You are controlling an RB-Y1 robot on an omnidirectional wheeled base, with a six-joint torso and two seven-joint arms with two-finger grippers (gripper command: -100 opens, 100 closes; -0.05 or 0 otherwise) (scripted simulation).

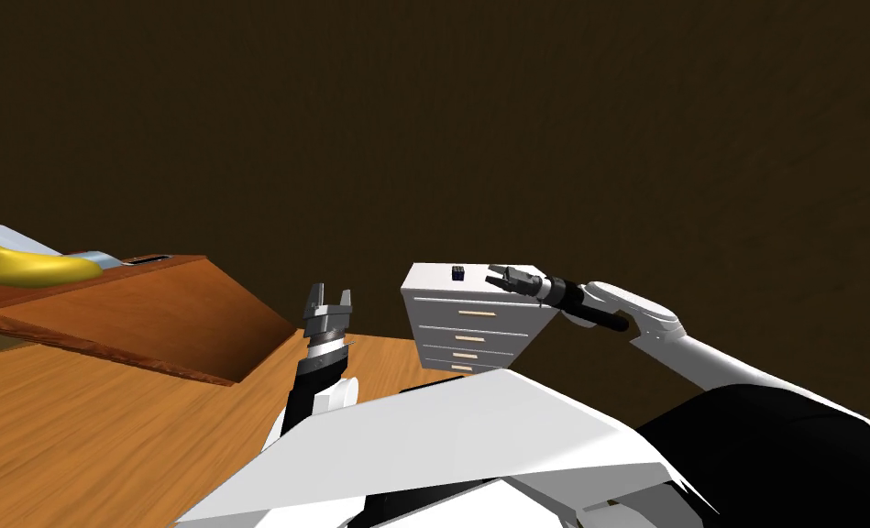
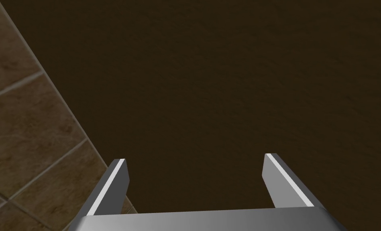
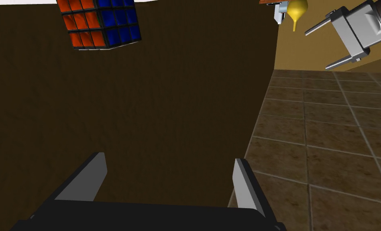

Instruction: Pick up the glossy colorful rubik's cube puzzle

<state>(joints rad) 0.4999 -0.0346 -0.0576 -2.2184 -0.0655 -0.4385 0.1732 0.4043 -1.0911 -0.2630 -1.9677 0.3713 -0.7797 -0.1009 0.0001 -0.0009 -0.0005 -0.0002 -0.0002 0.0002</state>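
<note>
Chest top (image 1: 428, 275) bears rubik's cube (image 1: 457, 272), right gripper (image 1: 491, 274) spread nearby

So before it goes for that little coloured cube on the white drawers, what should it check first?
1. Rubik's cube in sight, standing on top of the white drawer chest: ok.
2. Right gripper open, its fingers spread apart: ok.
3. Cube lined up between those fingers: not ok. In the right wrist view it sits off to one side, beyond the tips.
4. Path from the gripper to the cube free of other things: ok.
5. Left gripper out of the way, open and apart from the chest: ok.
</note>
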